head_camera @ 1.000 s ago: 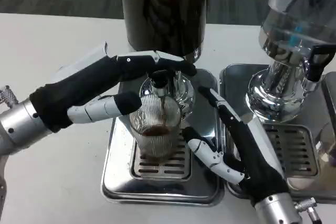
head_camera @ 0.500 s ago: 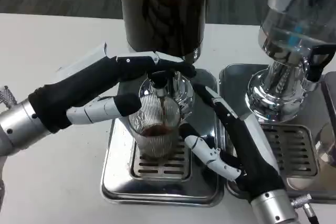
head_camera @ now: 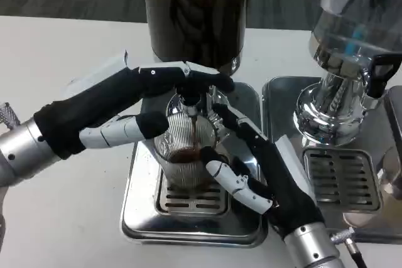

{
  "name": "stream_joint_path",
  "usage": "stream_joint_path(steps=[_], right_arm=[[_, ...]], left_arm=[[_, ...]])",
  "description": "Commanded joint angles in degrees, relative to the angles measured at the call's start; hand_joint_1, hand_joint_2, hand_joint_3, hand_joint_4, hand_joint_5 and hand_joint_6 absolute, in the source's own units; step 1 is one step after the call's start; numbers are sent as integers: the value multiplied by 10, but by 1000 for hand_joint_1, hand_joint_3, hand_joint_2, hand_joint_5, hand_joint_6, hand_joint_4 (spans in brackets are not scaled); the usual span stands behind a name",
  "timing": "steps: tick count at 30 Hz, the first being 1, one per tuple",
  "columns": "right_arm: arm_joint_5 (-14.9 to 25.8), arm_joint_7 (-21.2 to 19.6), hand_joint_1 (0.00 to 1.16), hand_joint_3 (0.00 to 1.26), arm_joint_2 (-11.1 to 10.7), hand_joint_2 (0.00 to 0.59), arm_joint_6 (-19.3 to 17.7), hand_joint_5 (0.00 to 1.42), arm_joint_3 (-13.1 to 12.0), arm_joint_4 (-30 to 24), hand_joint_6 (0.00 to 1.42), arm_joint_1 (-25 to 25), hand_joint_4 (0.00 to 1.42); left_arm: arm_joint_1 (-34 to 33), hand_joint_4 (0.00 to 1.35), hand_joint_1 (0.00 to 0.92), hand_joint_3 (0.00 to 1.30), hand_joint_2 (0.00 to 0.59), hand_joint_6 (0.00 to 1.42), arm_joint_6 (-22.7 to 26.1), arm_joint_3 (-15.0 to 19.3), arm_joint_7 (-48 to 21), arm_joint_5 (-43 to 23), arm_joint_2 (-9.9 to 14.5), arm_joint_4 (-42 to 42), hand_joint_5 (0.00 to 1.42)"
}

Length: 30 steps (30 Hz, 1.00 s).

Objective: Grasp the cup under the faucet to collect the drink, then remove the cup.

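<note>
A ribbed clear glass cup (head_camera: 182,149) with a little brown drink in it stands on the drip tray (head_camera: 141,211), right under the black faucet (head_camera: 190,97). My left hand (head_camera: 119,108) reaches in from the left. Its long fingers lie over the faucet's lever, and its thumb is in the air above the cup's left side. My right hand (head_camera: 264,167) comes from the lower right with its fingers spread. Its thumb is at the cup's front right and its fingers reach behind the cup's right side. Whether they touch the glass is unclear.
The dark drink dispenser (head_camera: 195,10) rises just behind the faucet. A second, clear dispenser (head_camera: 352,42) with its own steel tray (head_camera: 339,180) stands close on the right. Bare white table (head_camera: 56,54) lies to the left and front.
My right hand has moved left and forward, from beside the tray's right edge up to the cup. The left hand and the cup have stayed put.
</note>
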Motion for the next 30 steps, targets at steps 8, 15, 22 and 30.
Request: stream_joint_path(steps=[8, 15, 22, 30], right_arm=[[10, 3, 384, 175, 11, 242, -13, 133, 1, 21, 98, -17, 131], [10, 2, 384, 178, 13, 245, -13, 133, 4, 24, 96, -21, 131], [14, 5, 378, 178, 16, 253, -12, 133, 5, 30, 96, -26, 132], [14, 3, 369, 188, 14, 257, -13, 144, 2, 28, 105, -23, 138]], left_arm=[[12, 235, 0, 331, 96, 254, -1, -6, -13, 6, 8, -6, 159], [13, 236, 0, 331, 96, 254, -1, -5, -12, 5, 9, -7, 162], [14, 236, 0, 331, 96, 254, 1, -5, -10, 5, 10, -8, 168], [16, 236, 0, 331, 96, 254, -2, 1, -1, 8, 9, -3, 169]])
